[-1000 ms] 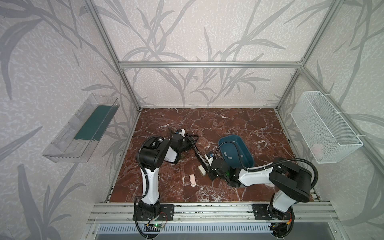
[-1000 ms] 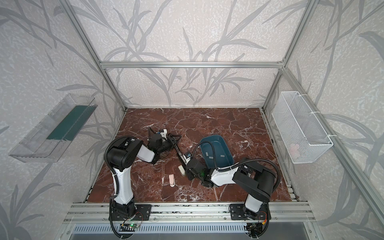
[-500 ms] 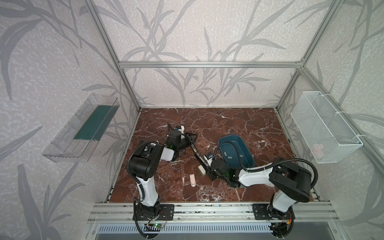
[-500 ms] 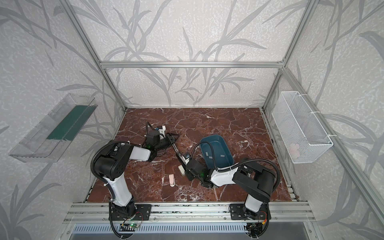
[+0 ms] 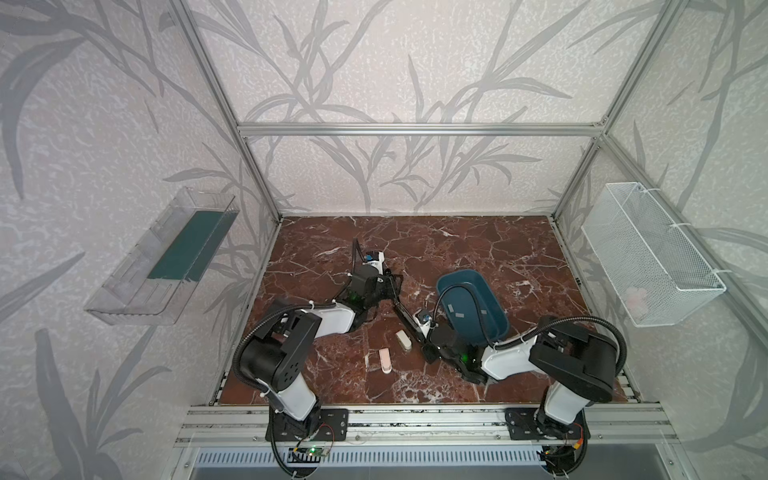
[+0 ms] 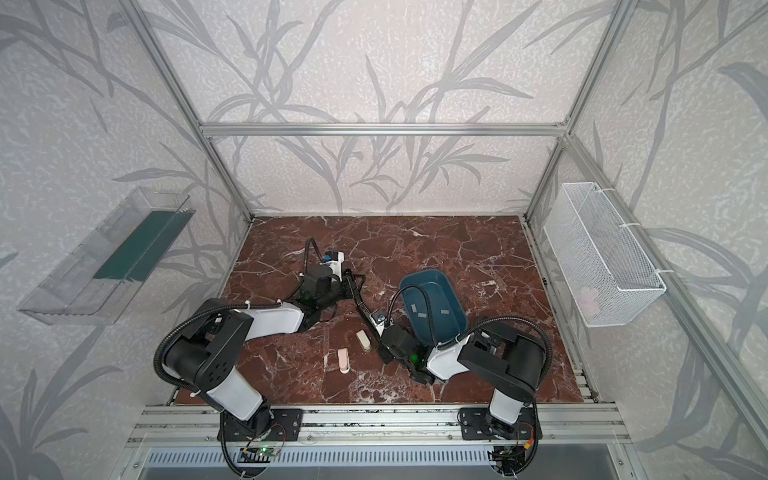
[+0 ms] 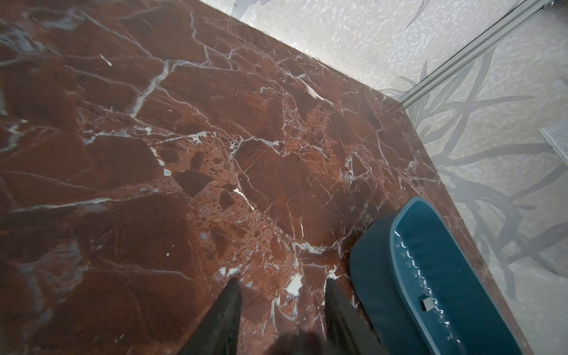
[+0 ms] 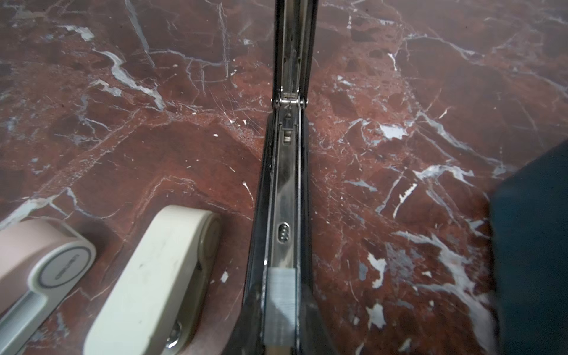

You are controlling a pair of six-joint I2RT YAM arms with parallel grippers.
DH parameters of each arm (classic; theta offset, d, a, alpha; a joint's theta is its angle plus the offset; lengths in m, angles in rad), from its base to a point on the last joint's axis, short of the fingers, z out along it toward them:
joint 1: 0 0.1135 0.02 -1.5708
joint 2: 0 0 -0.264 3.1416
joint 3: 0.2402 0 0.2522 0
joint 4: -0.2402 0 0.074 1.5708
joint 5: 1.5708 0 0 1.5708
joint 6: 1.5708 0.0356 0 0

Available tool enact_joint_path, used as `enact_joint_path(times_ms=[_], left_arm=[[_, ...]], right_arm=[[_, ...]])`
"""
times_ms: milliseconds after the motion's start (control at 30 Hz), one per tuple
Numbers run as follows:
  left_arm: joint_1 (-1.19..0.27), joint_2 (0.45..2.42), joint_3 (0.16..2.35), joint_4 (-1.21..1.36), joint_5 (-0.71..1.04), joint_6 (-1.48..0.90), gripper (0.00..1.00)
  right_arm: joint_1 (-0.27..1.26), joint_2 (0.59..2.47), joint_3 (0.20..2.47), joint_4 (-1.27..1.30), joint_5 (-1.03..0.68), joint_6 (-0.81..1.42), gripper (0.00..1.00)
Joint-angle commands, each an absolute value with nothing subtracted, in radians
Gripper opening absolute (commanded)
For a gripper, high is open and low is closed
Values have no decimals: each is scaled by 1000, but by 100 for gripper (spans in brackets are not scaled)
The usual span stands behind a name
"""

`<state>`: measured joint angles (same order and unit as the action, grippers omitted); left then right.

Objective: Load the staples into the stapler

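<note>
The right claw is pressed together on the base end of the black stapler. It pins the stapler low on the red marble worktop so that the metal channel faces up and cannot slide. The lid is swung back past the hinge and reaches away toward the left claw. A grey strip of staples sits in that channel at the end nearest the right claw, so the loading itself looks done. What is left, I judge, is to fold the lid shut. The left claw is spread, with the dark tip of the lid showing low between its fingers. In both top views it hangs by the far tip of the lid, a fair place from which to push it over while the other arm steadies the base. Spare strips lie in the blue tub just beside the right arm, handy for either side. The cream stapler and the pink stapler lie closed just beside the black one, out of the way. The only writing is a ring of letters on the round badge of the pink stapler, too blurred to read with any trust. The black stapler shows no brand.
</note>
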<state>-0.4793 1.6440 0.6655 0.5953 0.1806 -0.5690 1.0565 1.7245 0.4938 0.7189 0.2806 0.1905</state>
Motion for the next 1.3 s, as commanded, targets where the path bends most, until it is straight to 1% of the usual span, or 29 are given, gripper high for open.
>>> enact_joint_path(times_ms=[0, 167, 333, 433, 467, 500, 700, 833, 967, 1067, 1267], left_arm=[[-562, 1585, 622, 518, 195, -530, 45], [-628, 1559, 588, 506, 149, -472, 46], [-671, 1562, 552, 539, 150, -424, 50], [-687, 1569, 524, 580, 167, -391, 55], [-691, 1574, 515, 591, 169, -383, 57], [-692, 1578, 509, 596, 169, -377, 61], [-707, 1586, 462, 648, 178, -342, 76], [-708, 1591, 441, 676, 189, -323, 81], [-709, 1615, 432, 693, 208, -308, 83], [-709, 1619, 411, 721, 205, -302, 84], [-709, 1587, 375, 729, 178, -261, 84]], right_arm=[[1055, 1781, 475, 862, 255, 96, 4], [1042, 1805, 469, 916, 216, 117, 7], [1032, 1821, 467, 938, 189, 141, 11], [1032, 1827, 457, 965, 164, 160, 14], [998, 1830, 453, 976, 156, 168, 16], [996, 1833, 450, 985, 149, 173, 17], [993, 1848, 443, 1018, 143, 184, 19], [992, 1848, 443, 1019, 142, 188, 21], [990, 1852, 437, 1030, 147, 196, 29], [987, 1858, 428, 1048, 153, 207, 33], [983, 1862, 422, 1061, 146, 215, 34]])
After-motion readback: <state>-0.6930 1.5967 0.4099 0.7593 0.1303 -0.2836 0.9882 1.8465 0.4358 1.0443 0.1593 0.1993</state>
